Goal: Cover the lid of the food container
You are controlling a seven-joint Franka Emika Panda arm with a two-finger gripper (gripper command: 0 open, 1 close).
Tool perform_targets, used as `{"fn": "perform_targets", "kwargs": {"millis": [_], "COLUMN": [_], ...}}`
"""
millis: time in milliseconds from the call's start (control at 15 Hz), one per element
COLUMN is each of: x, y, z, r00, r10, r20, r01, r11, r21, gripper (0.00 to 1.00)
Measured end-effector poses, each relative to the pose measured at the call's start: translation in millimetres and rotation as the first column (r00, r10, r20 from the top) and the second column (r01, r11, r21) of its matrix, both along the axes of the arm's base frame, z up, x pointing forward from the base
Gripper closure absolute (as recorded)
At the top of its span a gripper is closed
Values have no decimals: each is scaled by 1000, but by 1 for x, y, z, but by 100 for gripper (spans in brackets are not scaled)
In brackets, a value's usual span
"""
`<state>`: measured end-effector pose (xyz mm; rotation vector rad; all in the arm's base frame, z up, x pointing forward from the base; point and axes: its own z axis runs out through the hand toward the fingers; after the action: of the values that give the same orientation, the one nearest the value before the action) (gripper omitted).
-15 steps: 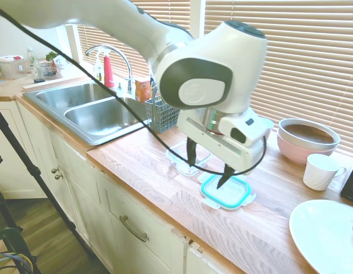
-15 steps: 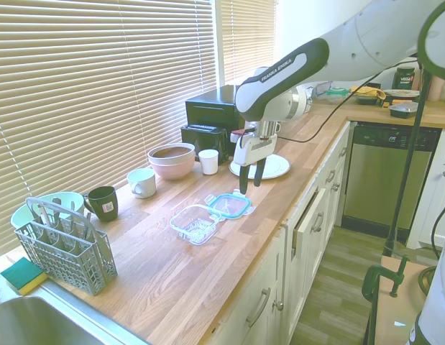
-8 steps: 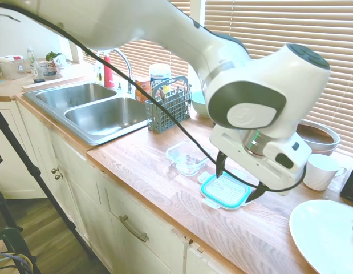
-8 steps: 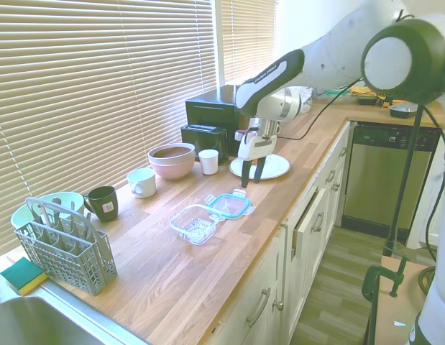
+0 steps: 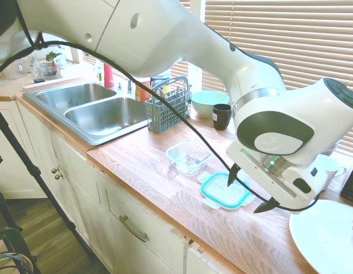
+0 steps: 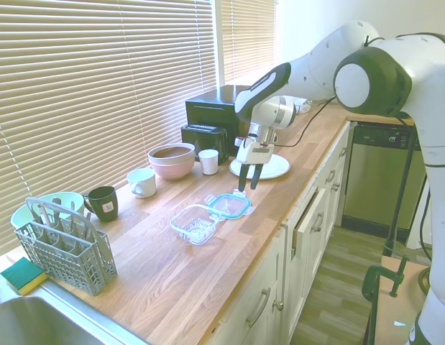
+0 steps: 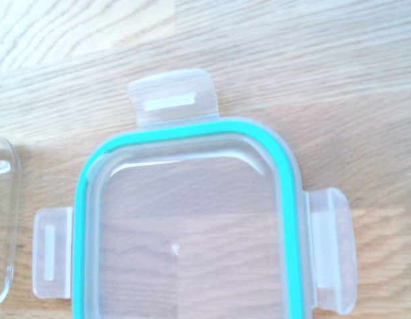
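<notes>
Moved: since a second ago I see the gripper (image 5: 251, 187) swing off the food container's side, across the lid, toward the white plate (image 5: 324, 234); lid and container sit where they were.
Lid: the lid (image 5: 225, 191) lies flat on the wooden counter (image 5: 165, 188), teal rim and clear snap tabs showing, untouched; it fills my wrist view (image 7: 185, 226).
Food container: the food container (image 5: 188, 157) stands open just beside the lid, toward the sink (image 5: 102, 111), apparently empty.
Jaws: spread wide, holding nothing, hanging above the lid's plate-side edge.
Progress: nothing done yet, by my reading; the lid is not grasped, lifted or seated.
Left: come down, grip the lid by an edge, carry it over the container, set it square.
Around: a dish rack (image 6: 62, 244), dark mug (image 6: 103, 203), white cups (image 6: 141, 182) and pink bowl (image 6: 172, 159) stand well apart behind.
</notes>
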<state>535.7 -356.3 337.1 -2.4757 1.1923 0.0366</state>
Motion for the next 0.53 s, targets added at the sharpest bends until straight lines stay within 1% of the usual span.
{"fn": "perform_targets", "kwargs": {"millis": [200,533], "x": [11,17], "y": [4,6], "z": [-14,-18], "r00": [1000,1000], "r10": [2,4], "r20": [-4,-4], "r01": [-1,-3], "r11": [999,998], "r21": [40,56], "gripper": [0,0]}}
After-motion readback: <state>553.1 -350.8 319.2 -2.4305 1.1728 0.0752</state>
